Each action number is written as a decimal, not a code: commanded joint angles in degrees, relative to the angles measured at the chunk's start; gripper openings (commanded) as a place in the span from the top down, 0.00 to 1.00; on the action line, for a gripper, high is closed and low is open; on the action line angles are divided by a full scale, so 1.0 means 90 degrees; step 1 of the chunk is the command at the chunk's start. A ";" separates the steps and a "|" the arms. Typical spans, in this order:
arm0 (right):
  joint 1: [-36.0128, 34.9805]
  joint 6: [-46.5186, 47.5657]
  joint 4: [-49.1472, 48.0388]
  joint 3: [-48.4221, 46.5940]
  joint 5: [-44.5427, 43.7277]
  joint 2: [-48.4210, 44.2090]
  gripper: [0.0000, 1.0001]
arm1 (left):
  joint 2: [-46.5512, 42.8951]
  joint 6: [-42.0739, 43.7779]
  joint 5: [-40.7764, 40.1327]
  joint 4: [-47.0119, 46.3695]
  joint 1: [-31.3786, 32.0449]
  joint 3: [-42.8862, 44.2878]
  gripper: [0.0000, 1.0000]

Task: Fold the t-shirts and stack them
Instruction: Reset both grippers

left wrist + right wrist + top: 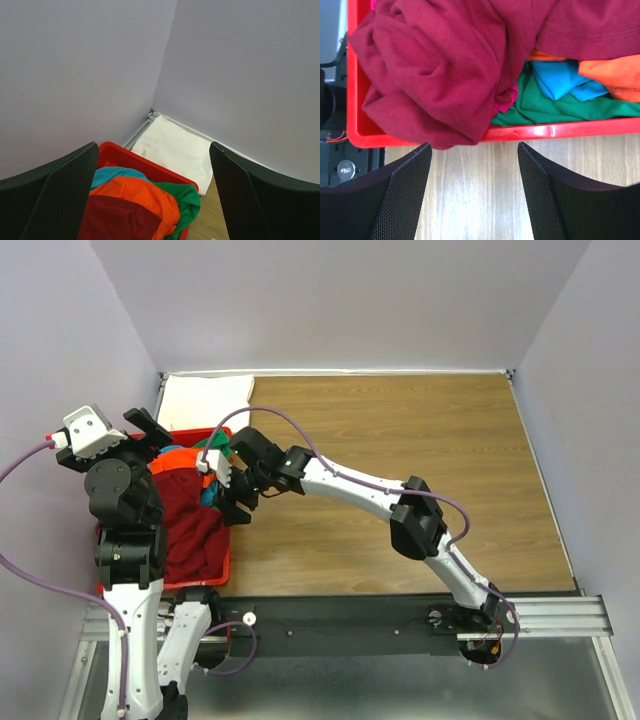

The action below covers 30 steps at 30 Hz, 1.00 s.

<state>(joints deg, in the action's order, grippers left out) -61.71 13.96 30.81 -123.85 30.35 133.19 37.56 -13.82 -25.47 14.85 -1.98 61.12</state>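
Parts only of a green t-shirt (545, 107), teal t-shirt (560, 80) and orange t-shirt (610, 70) are seen beside the dark red cotton t-shirt (435, 65). The right gripper (474, 150) is held open over wooden tabletop (470, 205), just short of the red plastic basket (545, 131) rim. The left gripper (154, 149), open, is raised above the basket, a folded white t-shirt (175, 145) beyond it.

Overhead view from behind, downward; wrist views close, shared basket (545, 131) just beyond left claw (154, 146) and right claw (472, 147).
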 commanded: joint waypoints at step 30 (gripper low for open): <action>0.2940 -0.1013 -0.1928 0.4219 -0.4612 -0.5266 0.00 | -0.0121 0.0745 0.2313 -0.0068 0.0571 -0.0141 0.02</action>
<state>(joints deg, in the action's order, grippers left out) -37.26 11.00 17.74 -88.25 -6.98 89.34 36.03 -7.25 -7.38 15.35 2.87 60.62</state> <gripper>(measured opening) 0.996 0.983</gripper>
